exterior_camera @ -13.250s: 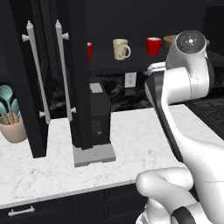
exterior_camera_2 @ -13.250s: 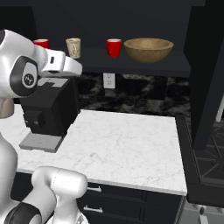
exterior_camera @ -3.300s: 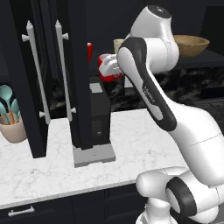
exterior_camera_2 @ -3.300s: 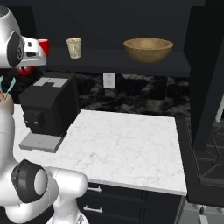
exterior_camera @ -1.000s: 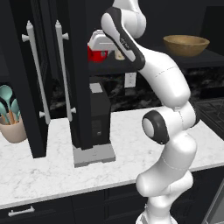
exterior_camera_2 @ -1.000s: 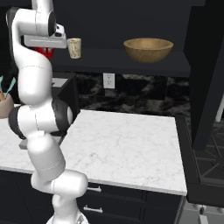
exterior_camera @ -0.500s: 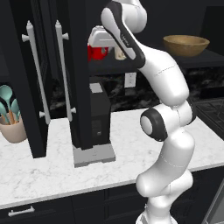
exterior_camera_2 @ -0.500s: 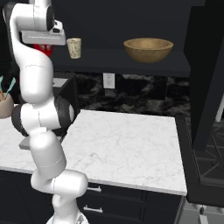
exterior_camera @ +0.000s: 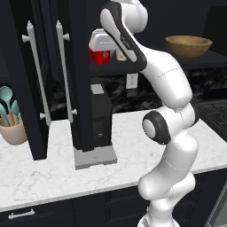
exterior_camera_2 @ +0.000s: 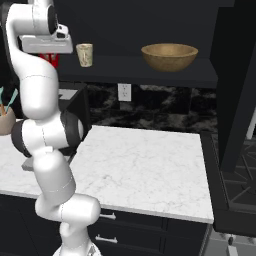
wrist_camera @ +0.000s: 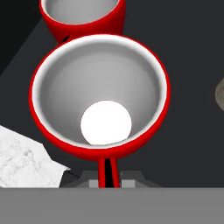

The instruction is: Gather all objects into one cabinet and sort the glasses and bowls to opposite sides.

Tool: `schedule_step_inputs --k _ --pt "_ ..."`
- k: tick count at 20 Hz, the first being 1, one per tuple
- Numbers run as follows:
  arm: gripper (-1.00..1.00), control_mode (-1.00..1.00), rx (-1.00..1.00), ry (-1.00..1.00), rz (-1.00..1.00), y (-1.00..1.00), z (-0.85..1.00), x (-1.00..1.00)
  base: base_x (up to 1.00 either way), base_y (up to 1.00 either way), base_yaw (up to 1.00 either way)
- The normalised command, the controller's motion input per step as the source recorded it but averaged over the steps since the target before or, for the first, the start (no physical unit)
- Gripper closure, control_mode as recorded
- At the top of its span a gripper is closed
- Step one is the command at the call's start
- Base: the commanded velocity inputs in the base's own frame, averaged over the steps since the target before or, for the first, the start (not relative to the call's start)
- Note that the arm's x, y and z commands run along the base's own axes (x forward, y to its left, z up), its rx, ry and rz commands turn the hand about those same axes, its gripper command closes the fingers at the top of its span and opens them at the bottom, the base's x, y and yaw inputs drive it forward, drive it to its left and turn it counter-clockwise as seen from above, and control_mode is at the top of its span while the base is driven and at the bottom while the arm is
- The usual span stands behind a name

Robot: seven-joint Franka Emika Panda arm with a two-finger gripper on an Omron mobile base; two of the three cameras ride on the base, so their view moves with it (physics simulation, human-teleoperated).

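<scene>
From the left base view you have the arm stretched up to the open cabinet (exterior_camera: 80, 66), with the gripper (exterior_camera: 101, 52) at the left end of the shelf and a red cup (exterior_camera: 99, 56) under the hand. The wooden bowl (exterior_camera: 188, 45) sits far right on the same shelf, well apart. Down on the counter (exterior_camera: 40, 177) stand the coffee machine (exterior_camera: 95, 128) and, at the left edge, the utensil pot (exterior_camera: 12, 128).

From the right base view you see the hand at the shelf's left end with a sliver of red just below it. The cream mug (exterior_camera_2: 84, 54) stands just beside the hand, and the bowl is further right.

In the hand view you look straight down into the held cup (wrist_camera: 99, 94): the jaws are closed tight on its handle. A second red cup (wrist_camera: 81, 15) stands just beyond it, very close; you cannot tell if they touch
</scene>
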Motion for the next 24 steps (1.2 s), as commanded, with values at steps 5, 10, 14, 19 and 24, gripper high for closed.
schedule_step_inputs --k 5,10,14,19,24 --pt "1.00 -1.00 0.00 0.00 0.00 -0.01 -0.17 0.04 0.00 0.00 0.00" --pt "1.00 -1.00 0.00 0.00 -0.02 -0.08 -0.06 0.10 0.00 0.00 0.00" --pt "1.00 -1.00 0.00 0.00 -0.03 -0.02 -0.03 0.18 0.00 0.00 0.00" --pt "1.00 -1.00 0.00 0.00 -0.04 0.00 0.00 0.18 0.00 0.00 0.00" --pt "1.00 -1.00 0.00 0.00 -0.03 0.00 0.00 0.22 0.00 0.00 0.00"
